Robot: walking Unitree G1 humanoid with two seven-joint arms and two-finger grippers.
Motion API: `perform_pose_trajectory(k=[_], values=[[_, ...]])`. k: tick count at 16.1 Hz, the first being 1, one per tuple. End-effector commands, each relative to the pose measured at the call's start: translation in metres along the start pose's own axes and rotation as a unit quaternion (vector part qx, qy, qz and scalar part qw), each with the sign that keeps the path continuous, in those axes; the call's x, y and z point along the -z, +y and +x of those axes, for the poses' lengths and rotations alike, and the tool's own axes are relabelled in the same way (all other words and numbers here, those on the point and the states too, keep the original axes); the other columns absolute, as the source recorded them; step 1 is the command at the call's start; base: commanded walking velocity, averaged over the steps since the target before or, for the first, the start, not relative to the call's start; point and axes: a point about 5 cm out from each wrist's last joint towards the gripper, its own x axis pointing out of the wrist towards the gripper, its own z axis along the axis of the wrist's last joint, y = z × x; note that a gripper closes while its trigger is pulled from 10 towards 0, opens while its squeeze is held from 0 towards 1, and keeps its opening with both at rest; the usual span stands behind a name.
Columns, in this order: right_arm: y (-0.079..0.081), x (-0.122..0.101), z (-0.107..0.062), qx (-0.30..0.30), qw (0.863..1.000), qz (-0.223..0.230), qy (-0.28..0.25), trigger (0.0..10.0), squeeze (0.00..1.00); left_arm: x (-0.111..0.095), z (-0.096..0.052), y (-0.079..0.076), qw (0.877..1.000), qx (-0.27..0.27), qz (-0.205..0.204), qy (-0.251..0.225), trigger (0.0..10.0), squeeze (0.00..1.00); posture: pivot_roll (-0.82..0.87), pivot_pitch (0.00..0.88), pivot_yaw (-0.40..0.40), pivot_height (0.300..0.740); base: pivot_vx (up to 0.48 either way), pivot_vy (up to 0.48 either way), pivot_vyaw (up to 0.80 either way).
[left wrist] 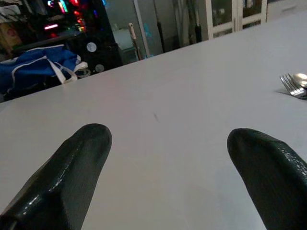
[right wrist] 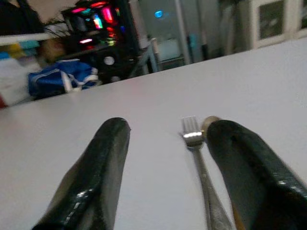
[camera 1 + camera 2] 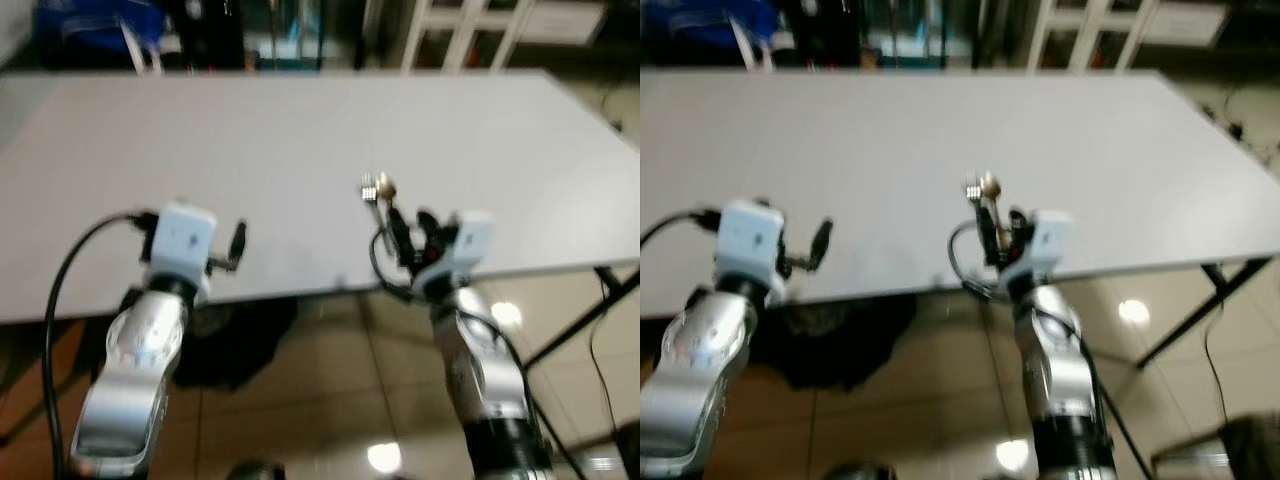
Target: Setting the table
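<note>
A silver fork (image 2: 194,138) and a gold-tinted spoon (image 2: 209,122) lie side by side on the grey-white table (image 3: 300,130), near its front edge and right of the middle. My right gripper (image 2: 168,128) is open and low over the table. The fork runs between its fingers, and the spoon is partly hidden behind one finger (image 2: 240,158). From the head, the cutlery (image 3: 376,188) sticks out just beyond that gripper (image 3: 406,234). My left gripper (image 3: 238,242) hovers open at the front edge, with bare table between its fingers (image 1: 76,163). The fork (image 1: 290,86) lies off to its side.
A blue bag (image 1: 43,64) and dark equipment stand behind the table's far left. White cabinets (image 3: 480,30) are at the far right. A dark bundle (image 3: 240,340) lies on the tiled floor under the table. Black table legs (image 3: 590,310) slant at the right.
</note>
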Motion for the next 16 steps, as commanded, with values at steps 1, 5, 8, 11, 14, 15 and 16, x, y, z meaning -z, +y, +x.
perform_pose_trajectory(k=[1,5,8,11,14,15,16], values=[[-0.002,0.002,-0.005,0.009,1.000,-0.028,0.006,10.0,1.00,0.005,0.000,-0.004,1.000,0.002,-0.004,0.005,10.0,0.00,0.10,0.000,-0.034,0.740,0.000,0.480,0.00],[0.009,0.008,-0.005,-0.021,0.998,-0.050,0.031,10.0,1.00,0.012,0.005,-0.005,1.000,0.002,0.017,0.010,10.0,0.00,0.12,0.000,-0.046,0.740,0.000,0.480,0.00],[0.007,0.009,-0.004,-0.021,0.997,-0.065,0.037,10.0,1.00,0.013,0.004,-0.007,1.000,0.001,0.018,0.009,10.0,0.00,0.11,0.000,-0.043,0.740,0.000,0.480,0.18],[0.006,0.008,-0.001,-0.030,0.997,-0.054,0.036,10.0,1.00,0.011,0.009,-0.019,1.000,0.007,0.006,0.001,10.0,0.00,0.12,0.000,-0.054,0.740,0.000,0.480,0.77],[0.009,0.006,0.001,-0.044,0.998,-0.028,0.024,10.0,1.00,0.011,0.006,-0.017,1.000,-0.003,0.005,-0.001,10.0,0.00,0.14,0.000,-0.075,0.740,0.000,0.480,0.00],[0.008,0.005,0.001,-0.042,0.998,-0.033,0.023,10.0,1.00,0.012,0.005,-0.016,1.000,-0.005,0.005,0.002,10.0,0.00,0.14,0.000,-0.082,0.740,0.000,0.480,0.00],[0.005,0.005,0.002,-0.029,0.999,-0.039,0.024,10.0,1.00,0.014,0.004,-0.016,1.000,-0.005,0.008,0.004,10.0,0.00,0.14,0.000,-0.082,0.740,0.000,0.480,0.00]])
